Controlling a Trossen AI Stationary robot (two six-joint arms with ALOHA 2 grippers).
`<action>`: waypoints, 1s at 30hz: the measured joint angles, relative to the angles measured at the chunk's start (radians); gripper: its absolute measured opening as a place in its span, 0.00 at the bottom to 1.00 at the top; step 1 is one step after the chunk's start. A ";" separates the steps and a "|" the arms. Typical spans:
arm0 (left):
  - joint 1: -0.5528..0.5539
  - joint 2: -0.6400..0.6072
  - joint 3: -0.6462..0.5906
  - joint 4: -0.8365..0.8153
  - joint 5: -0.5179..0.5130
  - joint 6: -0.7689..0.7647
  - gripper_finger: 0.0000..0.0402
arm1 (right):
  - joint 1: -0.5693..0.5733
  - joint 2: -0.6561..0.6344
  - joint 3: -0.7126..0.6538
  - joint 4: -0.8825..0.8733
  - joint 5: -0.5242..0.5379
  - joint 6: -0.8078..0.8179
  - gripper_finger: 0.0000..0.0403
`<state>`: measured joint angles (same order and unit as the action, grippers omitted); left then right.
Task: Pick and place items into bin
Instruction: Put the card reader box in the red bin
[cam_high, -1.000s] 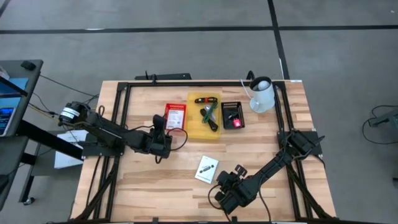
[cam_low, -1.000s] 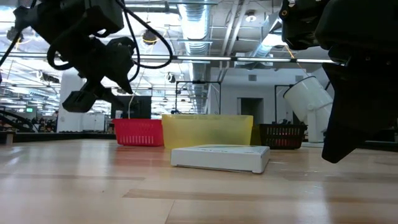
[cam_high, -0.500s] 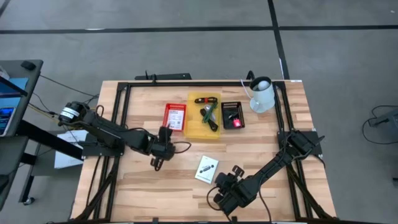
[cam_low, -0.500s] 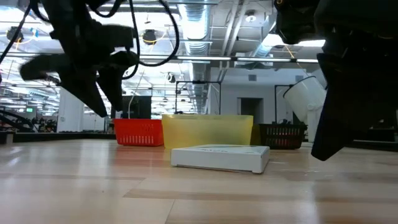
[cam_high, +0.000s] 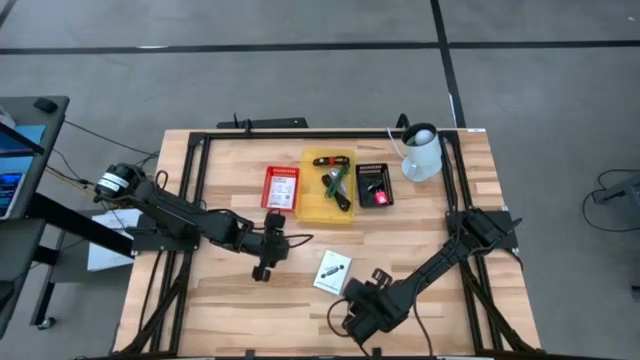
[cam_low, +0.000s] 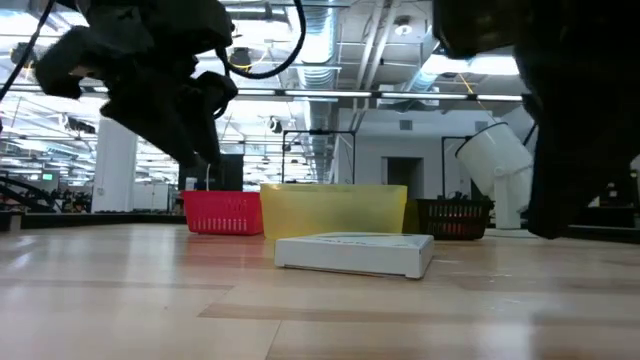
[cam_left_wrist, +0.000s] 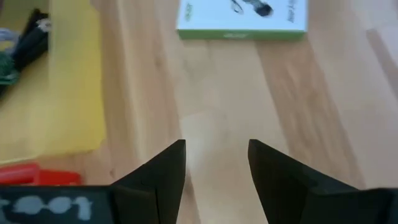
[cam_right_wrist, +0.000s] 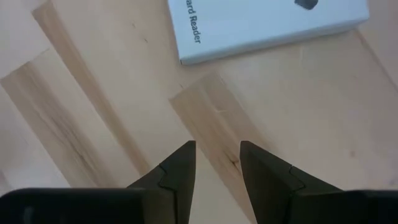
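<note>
We found both grippers spread and empty: left gripper (cam_high: 264, 262) frame centre-left, right gripper (cam_high: 356, 318) below the white packet (cam_high: 332, 272).

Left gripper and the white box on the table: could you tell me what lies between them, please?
Only bare wood shows between the left gripper and the white box in the left wrist view; the high view agrees.

The right claw (cam_right_wrist: 216, 163) is seen with its two dark fingers (cam_right_wrist: 177, 171) parted by a narrow gap, nothing held between them. Beneath them, pale wood planks of the surface (cam_right_wrist: 93, 112) are shown, with seams running diagonally. A white box (cam_right_wrist: 267, 22) lies flat on the surface ahead of the fingertips and apart from them, the word "Reader" printed near its edge and a small dark mark on its face.
</note>
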<state>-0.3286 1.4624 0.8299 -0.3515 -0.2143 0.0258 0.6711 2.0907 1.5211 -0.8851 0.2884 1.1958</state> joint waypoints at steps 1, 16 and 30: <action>0.000 0.012 0.000 0.019 -0.013 -0.008 0.42 | -0.007 0.000 0.000 0.000 -0.017 0.000 0.30; 0.001 0.262 0.014 0.122 -0.031 0.016 0.42 | -0.089 0.000 0.000 -0.043 -0.108 -0.035 0.30; 0.001 0.274 0.010 0.253 -0.025 0.029 0.42 | -0.156 0.000 -0.001 -0.062 -0.073 -0.189 0.30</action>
<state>-0.3275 1.7367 0.8402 -0.0980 -0.2398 0.0544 0.5148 2.0907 1.5204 -0.9473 0.2156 1.0066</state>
